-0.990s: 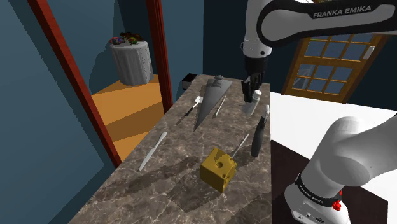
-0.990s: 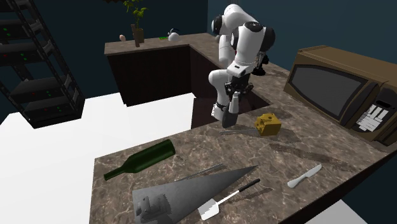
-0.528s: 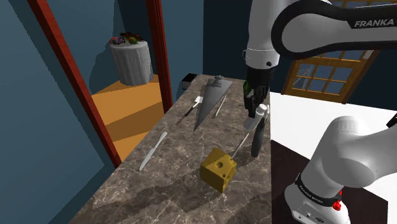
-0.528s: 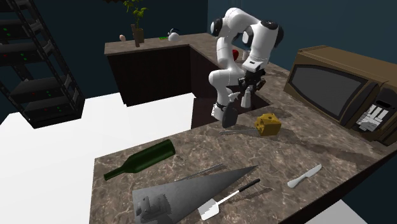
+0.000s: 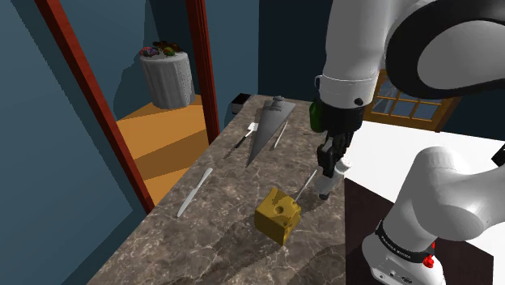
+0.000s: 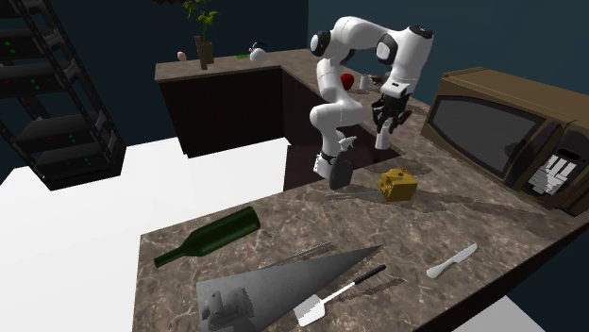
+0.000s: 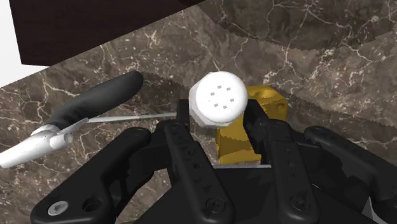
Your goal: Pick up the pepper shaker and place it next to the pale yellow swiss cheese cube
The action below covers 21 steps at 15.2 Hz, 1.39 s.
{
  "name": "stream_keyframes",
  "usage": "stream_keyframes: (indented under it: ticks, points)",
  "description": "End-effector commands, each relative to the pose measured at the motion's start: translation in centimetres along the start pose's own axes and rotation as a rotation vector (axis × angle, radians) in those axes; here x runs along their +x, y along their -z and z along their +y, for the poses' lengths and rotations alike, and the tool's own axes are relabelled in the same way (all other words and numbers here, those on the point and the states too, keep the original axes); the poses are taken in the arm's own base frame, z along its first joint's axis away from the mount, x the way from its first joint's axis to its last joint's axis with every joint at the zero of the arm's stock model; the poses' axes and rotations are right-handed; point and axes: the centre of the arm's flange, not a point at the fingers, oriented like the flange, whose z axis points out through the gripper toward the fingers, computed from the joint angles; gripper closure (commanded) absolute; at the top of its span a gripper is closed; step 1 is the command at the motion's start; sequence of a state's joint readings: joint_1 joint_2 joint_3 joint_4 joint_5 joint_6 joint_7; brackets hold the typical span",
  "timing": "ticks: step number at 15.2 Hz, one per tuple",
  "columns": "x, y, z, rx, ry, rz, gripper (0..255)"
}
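Observation:
My gripper [image 5: 327,167] hangs above the marble counter [image 5: 218,235], shut on a white pepper shaker [image 5: 325,185]. In the wrist view the shaker's round holed top [image 7: 218,98] sits clasped between the two black fingers [image 7: 185,129]. The yellow cheese cube [image 5: 277,215] with holes stands on the counter, a little toward the shoulder view's left of and nearer than the shaker. From the wrist it shows just beyond the shaker [image 7: 243,137]. In the second exterior view the gripper [image 6: 385,123] holds the shaker [image 6: 382,141] above and behind the cube [image 6: 397,184].
A grey cone-shaped model [image 5: 267,129], a spatula [image 5: 245,133] and a knife [image 5: 194,192] lie farther along the counter. A black-handled tool [image 7: 95,105] lies beside the gripper. A green bottle [image 6: 208,238] and a microwave [image 6: 500,132] share the counter.
The arm has carried the shaker toward the stand, from beside the grey cone to a spot close by the cheese cube, and a little lower. The grip stayed shut.

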State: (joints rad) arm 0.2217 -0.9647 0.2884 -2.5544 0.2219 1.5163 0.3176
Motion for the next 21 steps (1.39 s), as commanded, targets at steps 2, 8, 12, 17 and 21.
stream_keyframes:
  ticks: [2, 8, 12, 17, 21]
  points:
    - [-0.4, -1.0, -1.1, 0.001, -0.001, -0.001, 255]
    - [-0.1, -4.1, -1.3, 0.001, -0.001, -0.001, 255]
    - [0.1, -6.2, -1.4, 0.001, -0.001, -0.001, 255]
    - [0.3, -8.9, -1.5, 0.001, -0.001, -0.001, 255]
    - [0.4, -11.0, -1.6, 0.001, -0.001, -0.001, 255]
